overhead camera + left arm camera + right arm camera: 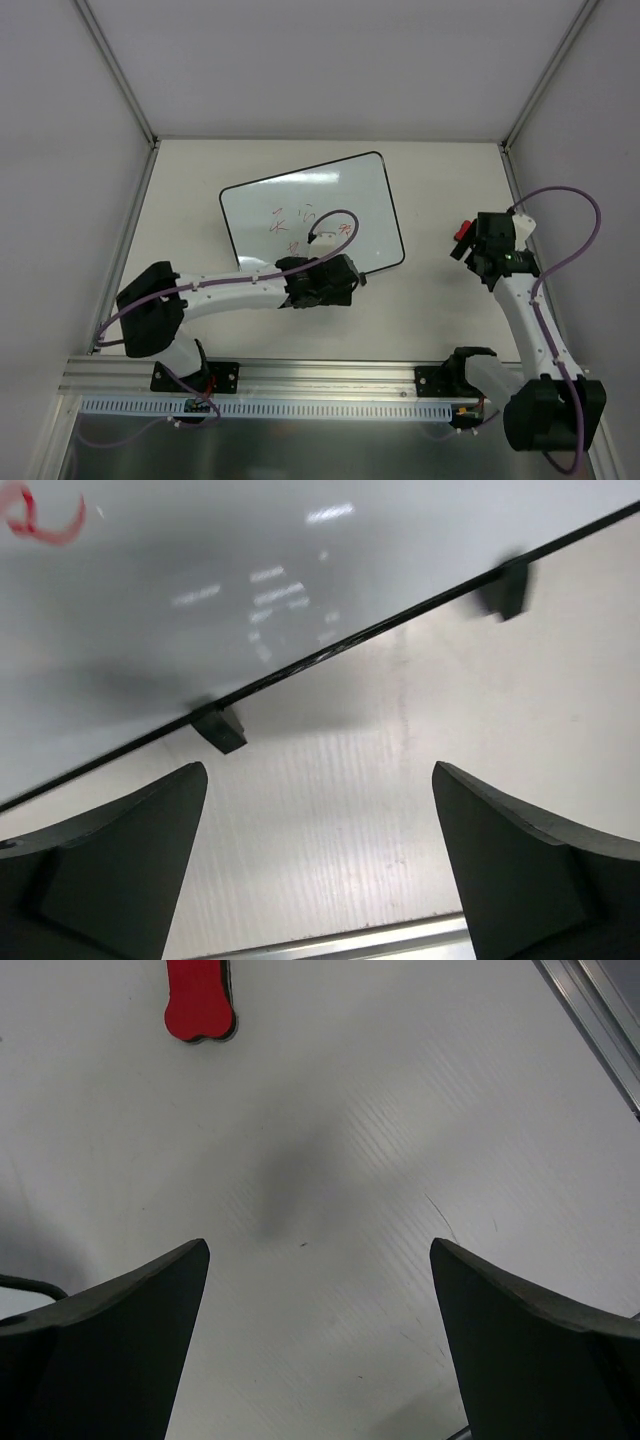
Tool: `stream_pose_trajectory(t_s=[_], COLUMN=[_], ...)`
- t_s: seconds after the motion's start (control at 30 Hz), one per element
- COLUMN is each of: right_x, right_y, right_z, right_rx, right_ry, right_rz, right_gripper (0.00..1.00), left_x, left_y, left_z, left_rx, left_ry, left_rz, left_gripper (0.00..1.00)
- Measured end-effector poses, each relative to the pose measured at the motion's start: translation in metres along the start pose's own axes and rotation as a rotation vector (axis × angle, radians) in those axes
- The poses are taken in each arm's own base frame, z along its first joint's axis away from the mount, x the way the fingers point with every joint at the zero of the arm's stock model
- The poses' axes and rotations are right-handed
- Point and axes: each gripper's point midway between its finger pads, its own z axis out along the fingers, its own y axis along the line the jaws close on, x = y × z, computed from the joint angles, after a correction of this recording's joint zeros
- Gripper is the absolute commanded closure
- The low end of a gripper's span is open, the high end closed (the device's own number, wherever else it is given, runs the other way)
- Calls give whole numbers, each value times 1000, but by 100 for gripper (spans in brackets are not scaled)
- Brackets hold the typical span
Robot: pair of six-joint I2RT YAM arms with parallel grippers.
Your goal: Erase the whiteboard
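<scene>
Both arms, left arm (pixel 225 288) and right arm (pixel 530 315), have white link shells with chunky black joint housings. A thin purple cable (pixel 568 188) runs along each, looping free near the wrist. Black base brackets (pixel 195 377) anchor them. Wrist views show broad matte-black fingers (pixel 110 870) with tapered tips

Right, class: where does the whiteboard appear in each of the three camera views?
Top view: the whiteboard lies tilted near the middle of the picture.
Left wrist view: it fills the upper left, its edge running diagonally.
Right wrist view: just a corner of it shows, at the left edge.
Shared landmark: the red scribbles, at the left wrist view's top-left corner.
</scene>
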Motion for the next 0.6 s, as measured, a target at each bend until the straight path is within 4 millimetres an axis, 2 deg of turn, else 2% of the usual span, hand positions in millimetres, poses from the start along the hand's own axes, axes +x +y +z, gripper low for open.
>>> stream_pose_trajectory(t_s=[0.17, 0.27, 0.37, 0.43, 0.5, 0.6], right_x=[-22, -37, -47, -52, -59, -61], right_y=[10, 22, 36, 48, 62, 72], right_z=[28, 51, 75, 92, 111, 127], right_rx=[63, 87, 102, 95, 81, 72], right_ry=[47, 73, 107, 137, 156, 179], right_rz=[10, 19, 18, 14, 18, 18], right_gripper=[9, 18, 23, 23, 30, 32], left_x=[-69, -119, -161, -182, -197, -207], left_y=[-23, -15, 25, 55, 84, 118], left_z=[-54, -83, -93, -96, -104, -115], left_rx=[135, 182, 145, 101, 57, 8], left_ry=[-166, -270, -343, -380, -421, -465], left_rz=[15, -20, -86, -128, -142, -163], left_gripper=[1, 1, 1, 1, 1, 1])
